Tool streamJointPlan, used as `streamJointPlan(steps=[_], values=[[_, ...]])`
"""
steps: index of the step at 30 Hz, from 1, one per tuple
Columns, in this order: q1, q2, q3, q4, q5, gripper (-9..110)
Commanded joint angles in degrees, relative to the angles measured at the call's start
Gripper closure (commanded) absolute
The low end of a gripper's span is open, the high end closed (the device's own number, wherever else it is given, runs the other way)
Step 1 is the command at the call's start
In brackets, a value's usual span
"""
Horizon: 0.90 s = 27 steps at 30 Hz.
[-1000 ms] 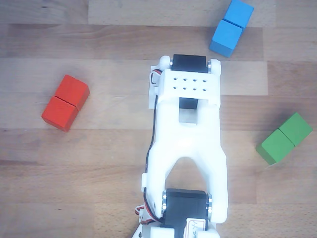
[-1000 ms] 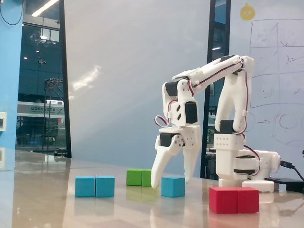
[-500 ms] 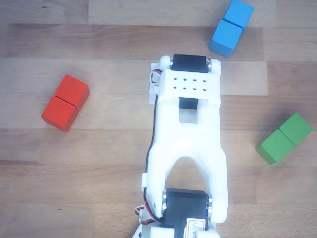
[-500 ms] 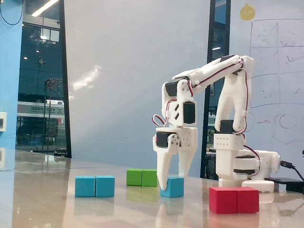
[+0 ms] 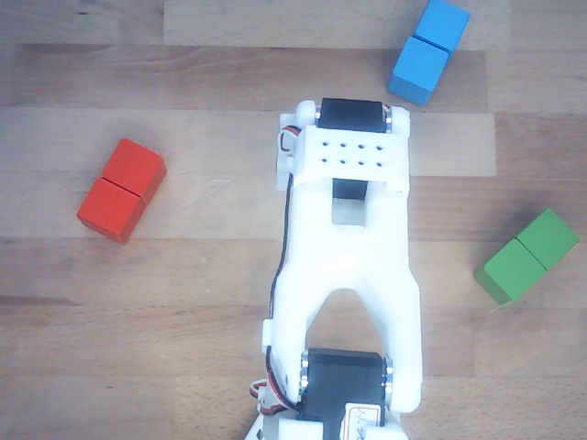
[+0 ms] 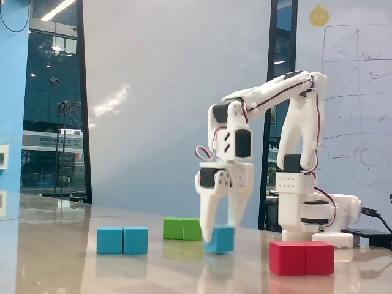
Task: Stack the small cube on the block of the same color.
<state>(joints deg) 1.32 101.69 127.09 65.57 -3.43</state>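
Where a second ago the white two-finger hand [image 6: 218, 234] stood spread over the small light-blue cube [image 6: 221, 239], it has now closed, gripping the cube by its sides. The cube sits slightly tilted at the wooden bench [image 6: 92, 269], seemingly just lifting. That suggests the pick is secured; the carry to the blue oblong 2-cube block [image 6: 122, 240], well apart toward the left in the fixed view, remains. The red oblong block [image 6: 302, 257] and green oblong block [image 6: 183, 229] lie untouched. The whiteboard scribbles are unreadable; no brands are legible.
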Motion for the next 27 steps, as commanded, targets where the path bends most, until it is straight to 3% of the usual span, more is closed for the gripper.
streamJointPlan(steps=[1,13,27], values=[[1.05,6.42,-10.28,2.55,-0.53,92],[1.85,2.81,-33.75,20.13,-0.62,92],[10.37,-15.29,-53.96,21.53,-0.62,92]])
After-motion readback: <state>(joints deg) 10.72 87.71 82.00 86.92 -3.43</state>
